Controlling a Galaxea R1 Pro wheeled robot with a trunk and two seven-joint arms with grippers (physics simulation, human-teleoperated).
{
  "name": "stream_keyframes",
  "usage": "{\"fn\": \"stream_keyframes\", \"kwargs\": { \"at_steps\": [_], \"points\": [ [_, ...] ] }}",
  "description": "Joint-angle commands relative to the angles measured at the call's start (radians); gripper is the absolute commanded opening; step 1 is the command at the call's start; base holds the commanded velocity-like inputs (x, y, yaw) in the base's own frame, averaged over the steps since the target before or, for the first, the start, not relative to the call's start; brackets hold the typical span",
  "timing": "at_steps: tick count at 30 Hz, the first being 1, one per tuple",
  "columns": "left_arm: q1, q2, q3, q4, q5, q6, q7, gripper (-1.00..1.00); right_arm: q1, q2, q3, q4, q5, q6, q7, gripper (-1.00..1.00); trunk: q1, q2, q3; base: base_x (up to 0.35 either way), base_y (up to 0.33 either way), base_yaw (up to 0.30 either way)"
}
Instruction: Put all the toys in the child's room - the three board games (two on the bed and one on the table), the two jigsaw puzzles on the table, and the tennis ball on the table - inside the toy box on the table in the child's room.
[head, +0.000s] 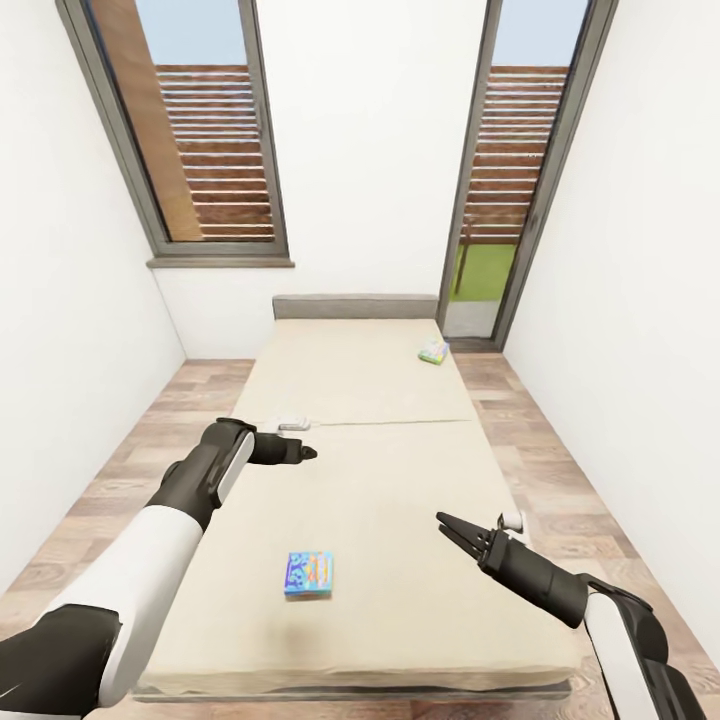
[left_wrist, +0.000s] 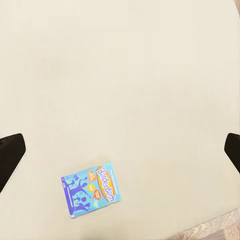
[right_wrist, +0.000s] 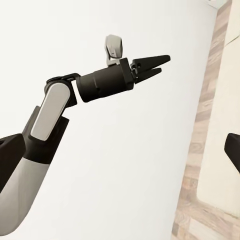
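A: On the bed, near end, slightly left of centre: one board game, blue with orange print, lying flat on the beige mattress. The left wrist view shows the same box, flat, nothing touching it.

B: Second board game?

A: Far right of the mattress, close to the grey headboard: a pale green box, flat, near the bed's right edge. Print too small to read.

B: Left gripper state?

A: Left gripper hangs over the left half of the bed, about mid-length, well apart from both boxes. In the head view the fingers read as overlapping; in the right wrist view the same gripper shows a gap at the tips. Logged as open, holding nothing.

B: Right gripper?

A: Right gripper hangs above the near right part of the mattress, fingers parted in a narrow V, released, grasping nothing. It stands right of the blue box and apart from it.

B: Surroundings?

A: White walls, wood-plank floor on both sides of the bed, tall grey-framed windows behind the headboard.
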Motion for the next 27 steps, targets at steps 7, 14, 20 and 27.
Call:
{"fn": "stream_keyframes", "kwargs": {
  "at_steps": [7, 14, 20, 27],
  "points": [
    [0.000, 0.000, -0.001, -0.001, 0.009, 0.005, 0.005, 1.00, -0.001, 0.002, 0.000, 0.000, 0.004, 0.004, 0.001, 1.00, 0.001, -0.002, -0.002, 0.225, -0.037, 0.000],
    [0.002, -0.001, -0.001, -0.001, 0.009, 0.005, 0.005, 1.00, -0.001, 0.003, 0.001, 0.000, 0.004, 0.004, -0.017, 1.00, 0.001, -0.002, -0.002, 0.058, -0.016, 0.000],
    [0.015, -0.006, -0.001, -0.001, 0.010, 0.005, 0.009, 1.00, -0.001, 0.004, 0.001, 0.000, 0.005, 0.004, -0.026, 1.00, 0.001, -0.002, -0.002, 0.037, -0.022, 0.007],
    [0.020, -0.008, -0.001, -0.001, 0.010, 0.005, 0.010, 1.00, -0.001, 0.004, 0.002, 0.000, 0.005, 0.003, -0.028, 1.00, 0.001, -0.002, -0.002, 0.149, -0.062, 0.065]
  ]
}}
